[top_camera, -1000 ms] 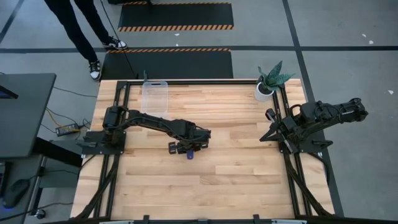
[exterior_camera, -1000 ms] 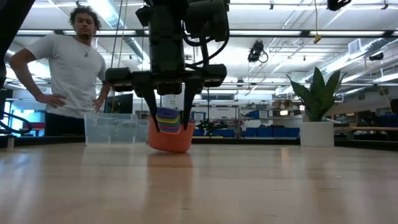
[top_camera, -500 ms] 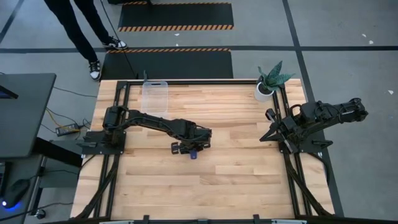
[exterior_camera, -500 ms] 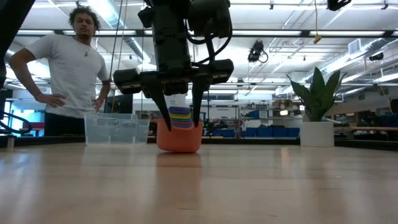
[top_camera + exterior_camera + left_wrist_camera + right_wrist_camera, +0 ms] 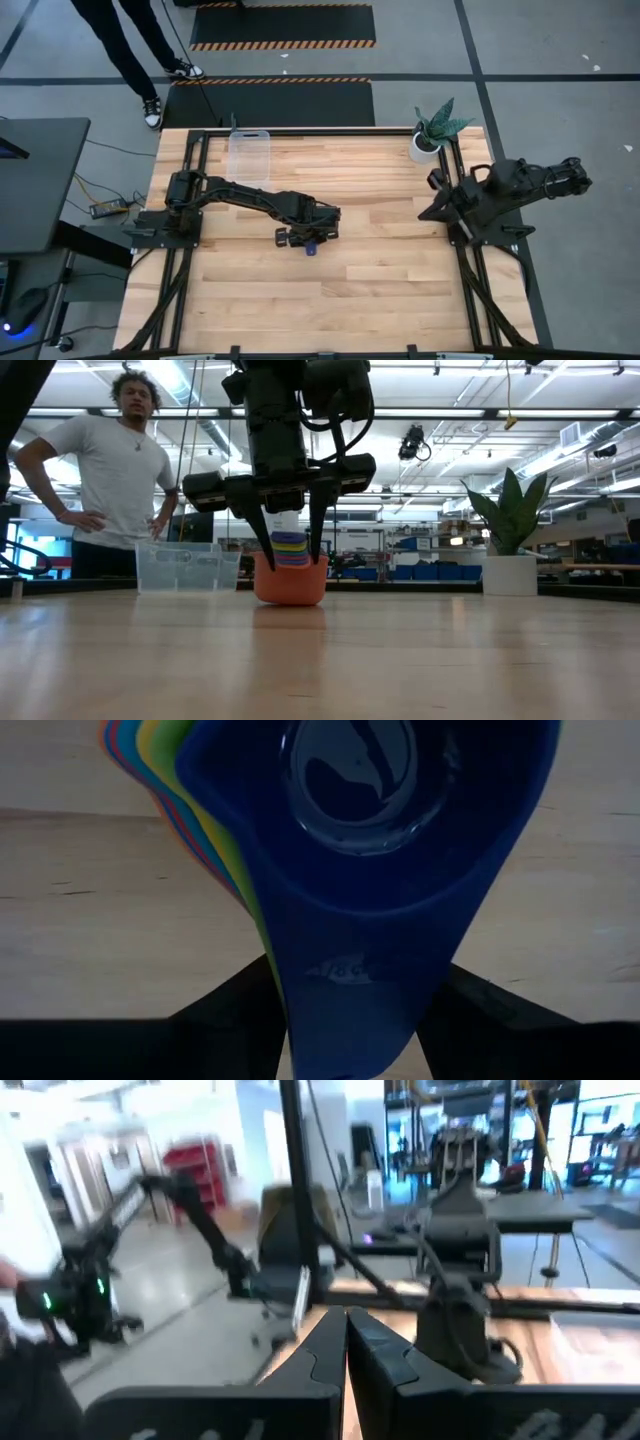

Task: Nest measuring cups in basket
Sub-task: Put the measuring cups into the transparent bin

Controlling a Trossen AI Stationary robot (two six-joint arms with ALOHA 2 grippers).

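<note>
**A:** Nearest item on the table (image 5: 420, 660)?

**B:** Measuring cups (image 5: 290, 567), nested in one stack, orange outermost, dark blue innermost; resting on the wood mid-table. Left gripper (image 5: 290, 545) straddles the stack from above, fingers part-spread and not closed on it.

**A:** Behind that?

**B:** Basket (image 5: 187, 567), clear, at the far edge, well apart from the stack. Potted plant (image 5: 510, 535) at the far corner. Person (image 5: 112, 470) standing beyond.

**A:** Other arm?

**B:** Right gripper (image 5: 346, 1342), fingers together, nothing held, moving at the table's right side.

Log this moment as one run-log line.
left gripper: astride nested measuring cups, on table | basket: apart, far edge | right gripper: shut, moving
</note>
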